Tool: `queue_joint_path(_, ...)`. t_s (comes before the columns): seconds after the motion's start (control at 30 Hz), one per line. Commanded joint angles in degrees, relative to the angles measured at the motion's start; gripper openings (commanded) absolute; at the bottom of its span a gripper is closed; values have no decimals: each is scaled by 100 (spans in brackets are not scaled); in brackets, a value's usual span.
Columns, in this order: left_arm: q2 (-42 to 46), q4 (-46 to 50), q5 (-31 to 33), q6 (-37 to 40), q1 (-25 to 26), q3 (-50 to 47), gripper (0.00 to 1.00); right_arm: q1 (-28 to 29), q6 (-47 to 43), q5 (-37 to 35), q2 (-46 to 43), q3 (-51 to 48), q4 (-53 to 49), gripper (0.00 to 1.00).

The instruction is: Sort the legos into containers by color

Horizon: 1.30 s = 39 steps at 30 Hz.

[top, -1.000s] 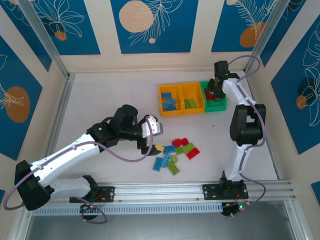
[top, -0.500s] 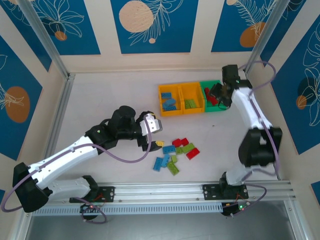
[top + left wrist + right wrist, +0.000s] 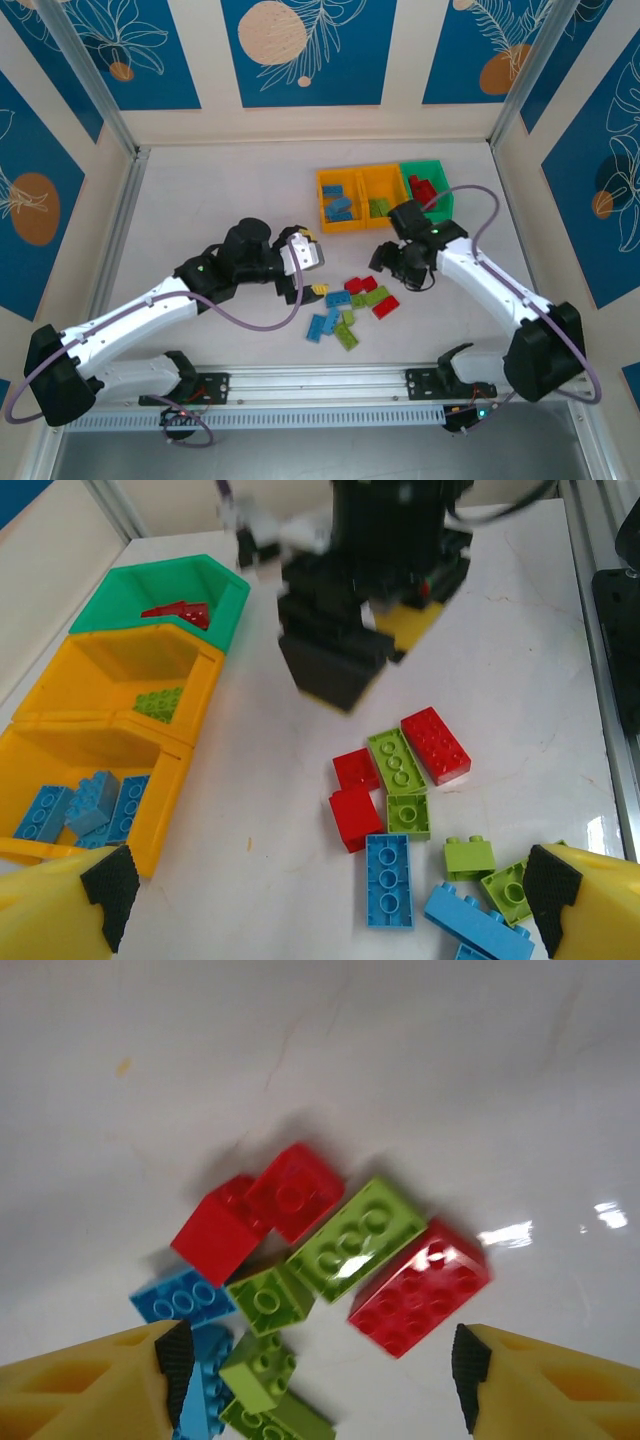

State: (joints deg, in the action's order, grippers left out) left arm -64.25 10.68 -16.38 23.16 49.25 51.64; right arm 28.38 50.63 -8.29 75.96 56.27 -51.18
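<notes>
**Top external view.** A row of three joined open plastic bins (image 3: 321,200), two orange-yellow and one green, stands in the upper centre of the white table (image 3: 200,190). The left orange-yellow bin holds blue bricks and the middle one lime green bricks. The green bin (image 3: 424,164) holds red ones. A loose pile of small studded plastic bricks (image 3: 352,303), blue, lime green and red, lies in the lower centre, well apart from the bins. One second earlier the right claw (image 3: 385,265) hung over the green bin. It has since swung down to the upper right edge of the pile. Judgement: a red brick has been delivered and a new pick is beginning. The left claw (image 3: 308,268) has stayed at the left edge of the pile.

**Left wrist view.** The left claw (image 3: 325,890) is spread fully and carries nothing. Its fingers sit in the bottom corners, with the pile between them. The right claw (image 3: 350,650), dark and blurred, hangs in the upper centre above the pile. The bins run along the left edge.

**Right wrist view.** The right claw (image 3: 320,1360) is spread apart with nothing between its fingers. Below it lie a large red brick (image 3: 420,1285), a long lime green brick (image 3: 352,1238) touching it, and two small red bricks to the upper left. Judgement: many bricks remain loose, so sorting is only partly complete.
</notes>
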Motion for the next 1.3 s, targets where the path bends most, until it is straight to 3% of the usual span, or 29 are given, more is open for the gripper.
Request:
queue_joint_path(0.0, -18, -70, -42, 211, 48, -53, 100, 364, 115, 304, 607, 337, 0, 72)
queue_joint_path(0.2, 82, 188, -70, 142, 48, -148, 100, 591, -376, -770, 1367, 678, -204, 74)
queue_joint_path(0.33, 184, 177, -4, 125, 49, -250, 100, 487, -717, -1009, 1491, 501, -25, 57)
queue_joint_path(0.4, 185, 180, 7, 119, 48, -259, 100, 443, -838, -972, 1508, 443, 66, 52)
queue_joint_path(0.57, 65, 118, -39, 86, 49, -235, 100, 353, -987, -560, 1828, 554, 244, 58)
queue_joint_path(0.77, 36, 156, -6, 15, 49, -224, 100, 333, -1060, -400, 2229, 568, 534, 54)
queue_joint_path(1.1, 46, 131, 74, -10, 49, -286, 100, 482, -1405, -112, 2603, 681, 666, 63)
queue_joint_path(1.27, 18, 154, 97, -13, 49, -286, 100, 453, -1450, -55, 2833, 862, 666, 46)
